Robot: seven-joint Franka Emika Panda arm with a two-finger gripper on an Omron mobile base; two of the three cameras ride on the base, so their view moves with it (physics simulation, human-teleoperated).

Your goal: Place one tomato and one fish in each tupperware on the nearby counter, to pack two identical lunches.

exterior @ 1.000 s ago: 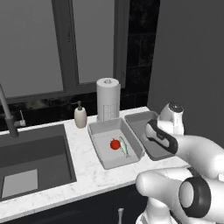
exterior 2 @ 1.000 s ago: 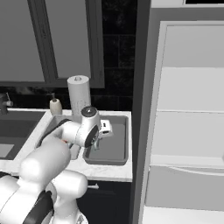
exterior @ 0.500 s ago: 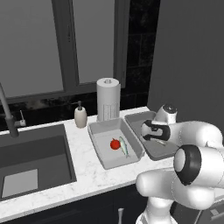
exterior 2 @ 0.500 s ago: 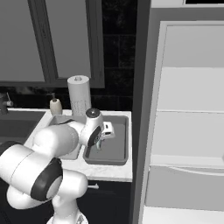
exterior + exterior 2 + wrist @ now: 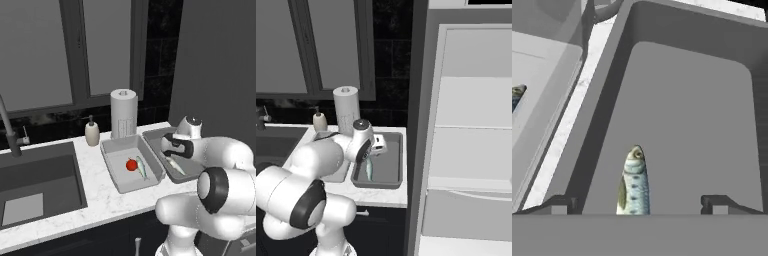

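Now the hand point(image 5: 639, 202) gapes wide over the fish point(image 5: 632, 182), not touching it.

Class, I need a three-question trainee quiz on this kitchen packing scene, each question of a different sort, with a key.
1. True or false: the left tupperware holds a tomato and a fish.
2. The right tupperware holds: A) a fish alone B) a tomato alone C) both
3. Fill in: beside the soap bottle on the counter stands a ____ roll.

Key: 1 true; 2 A; 3 paper towel. The gripper hangs open over the right tupperware, fingers either side of the fish.
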